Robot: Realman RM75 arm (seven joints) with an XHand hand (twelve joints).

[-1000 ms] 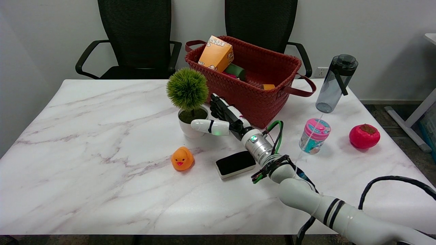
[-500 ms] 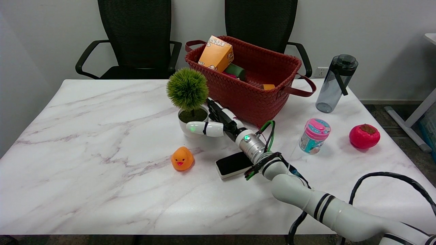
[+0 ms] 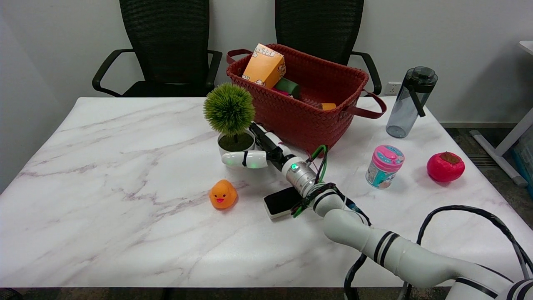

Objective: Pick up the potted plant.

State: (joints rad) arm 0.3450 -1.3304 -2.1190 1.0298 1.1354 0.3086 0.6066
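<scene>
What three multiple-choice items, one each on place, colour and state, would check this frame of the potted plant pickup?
1. Where does the potted plant stand?
A. inside the basket
B. on the table, just left of the red basket
C. beside the water bottle

2. What colour is the duck?
A. orange
B. blue
C. white

3. How is the right hand placed?
A. resting flat on the eraser
B. raised high above the basket
C. at the plant's white pot, thumb across the front, other fingers at the pot's right side

Answers:
1. B, the pot sits on the marble table next to the basket's left wall.
2. A, the duck is orange all over.
3. C, the fingers flank the pot, which is still on the table; firm contact cannot be told.
</scene>
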